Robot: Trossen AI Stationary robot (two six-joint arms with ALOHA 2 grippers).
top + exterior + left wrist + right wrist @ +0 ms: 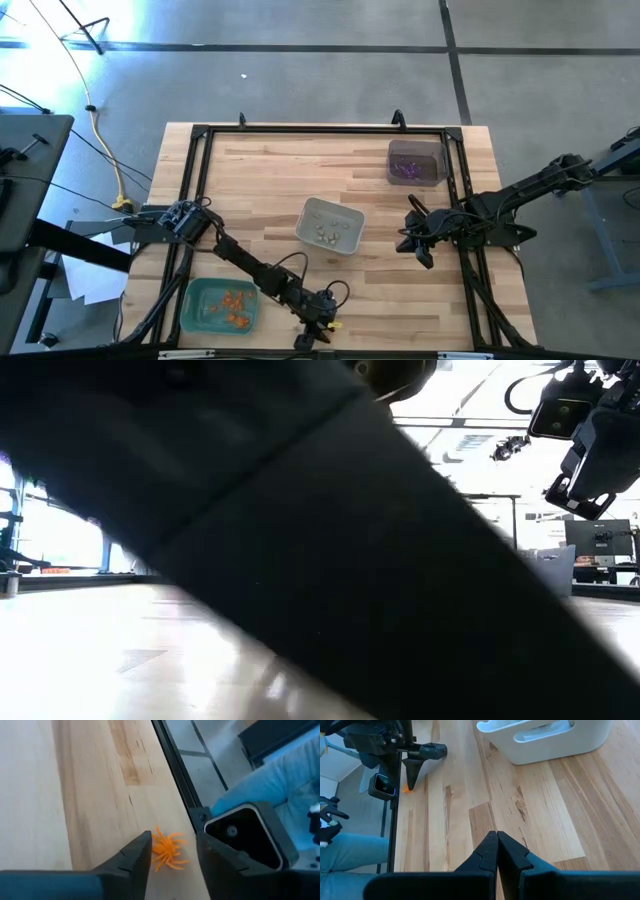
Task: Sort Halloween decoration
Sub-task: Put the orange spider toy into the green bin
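The left gripper (pixel 325 318) is down at the near edge of the table (pixel 270 190), its two fingers (pixel 131 857) spread apart with an orange spider (pixel 167 851) lying on the wood between the tips, close to both but gripped by neither. Just beyond that gripper runs the black frame rail (pixel 177 775) along the table's edge, and past it a person's leg in blue jeans shows. To the gripper's outer side, near the table's corner, sits the green tray (pixel 221 306) holding a small heap of orange trinkets (pixel 236 304). Farther in from it, toward the middle of the table, stands the grey tray (pixel 330 225) with a few pale trinkets (pixel 327 236) inside. The right gripper (pixel 424 252) hangs above the wood on the other side of the grey tray, its fingers (pixel 495 851) pressed together on nothing. Behind the right gripper, near the far edge, the dark tray (pixel 416 162) holds purple trinkets (pixel 407 171).
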